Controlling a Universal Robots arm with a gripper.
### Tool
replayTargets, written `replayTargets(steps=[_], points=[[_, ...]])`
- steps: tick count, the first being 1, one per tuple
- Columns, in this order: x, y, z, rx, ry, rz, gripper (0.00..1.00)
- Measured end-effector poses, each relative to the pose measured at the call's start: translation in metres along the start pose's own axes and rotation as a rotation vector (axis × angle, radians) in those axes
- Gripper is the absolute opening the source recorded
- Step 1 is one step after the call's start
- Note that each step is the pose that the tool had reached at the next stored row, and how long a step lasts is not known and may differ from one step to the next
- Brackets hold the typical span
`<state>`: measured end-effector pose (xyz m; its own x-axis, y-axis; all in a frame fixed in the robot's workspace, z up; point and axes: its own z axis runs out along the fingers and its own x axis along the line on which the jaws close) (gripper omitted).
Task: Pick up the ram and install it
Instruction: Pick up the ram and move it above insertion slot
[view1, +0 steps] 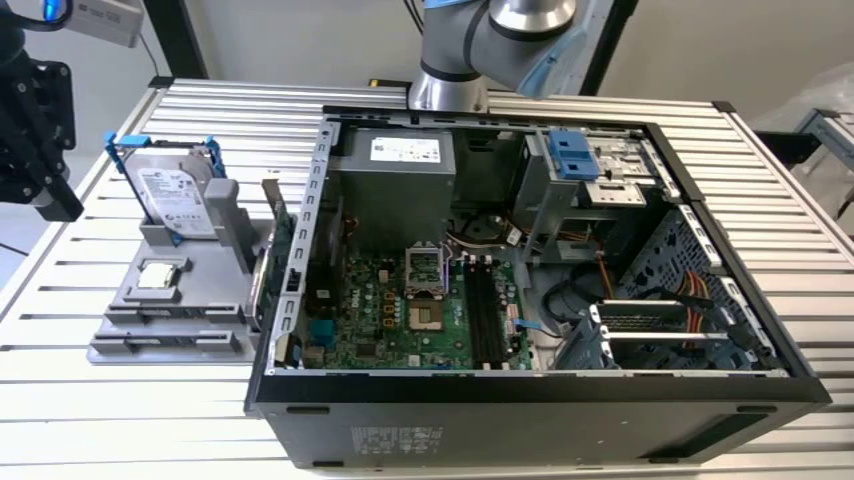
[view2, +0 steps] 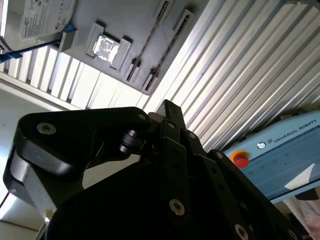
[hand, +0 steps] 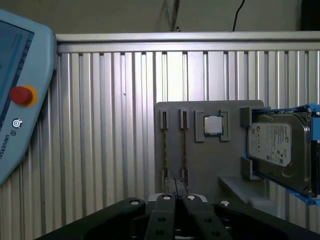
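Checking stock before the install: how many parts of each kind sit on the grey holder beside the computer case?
On the grey holder:
ram sticks: 2
processor: 1
hard drive: 1
expansion card: 1
Total: 5
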<state>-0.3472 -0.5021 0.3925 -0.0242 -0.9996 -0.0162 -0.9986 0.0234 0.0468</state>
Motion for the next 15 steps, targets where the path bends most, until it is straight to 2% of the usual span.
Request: replayTargets(steps=[5,13,15], points=[[0.0,0.0001,0.0,-0.0006,0.0016,-0.034,0.0],[0.0,0.0,0.0,-0.0021,0.0061,-0.13,0.0],[0.0,0.0,-0.0001,-0.0023,0.0064,-0.135,0.0]])
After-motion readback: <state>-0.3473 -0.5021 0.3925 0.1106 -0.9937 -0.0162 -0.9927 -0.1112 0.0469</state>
